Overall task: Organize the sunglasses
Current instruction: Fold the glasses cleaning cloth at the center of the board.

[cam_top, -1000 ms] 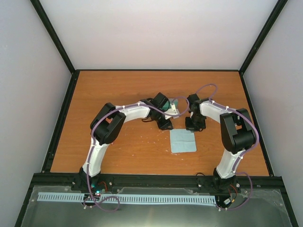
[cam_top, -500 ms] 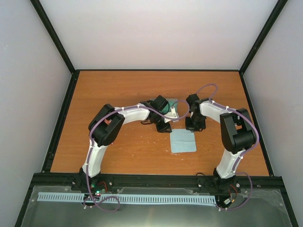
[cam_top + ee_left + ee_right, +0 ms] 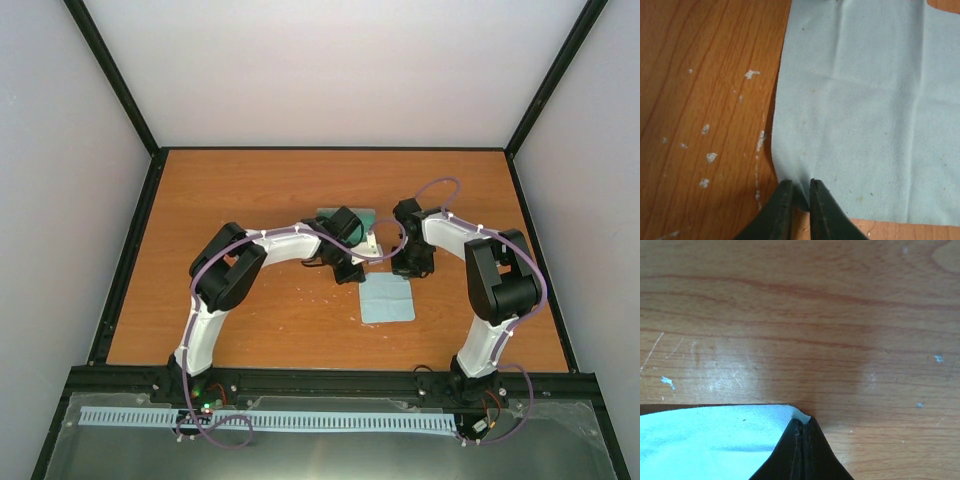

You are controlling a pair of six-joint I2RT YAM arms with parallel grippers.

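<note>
On table (image 3: 250, 300), cloth (image 3: 865, 100) corners seemingly pinched, left fingers (image 3: 779, 217), right fingers (image 3: 787, 452)

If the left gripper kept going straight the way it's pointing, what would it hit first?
The cloth. The left gripper has its tips on the cloth's corner, seemingly pinching a fold, and the table looks to lie directly beneath.
</note>
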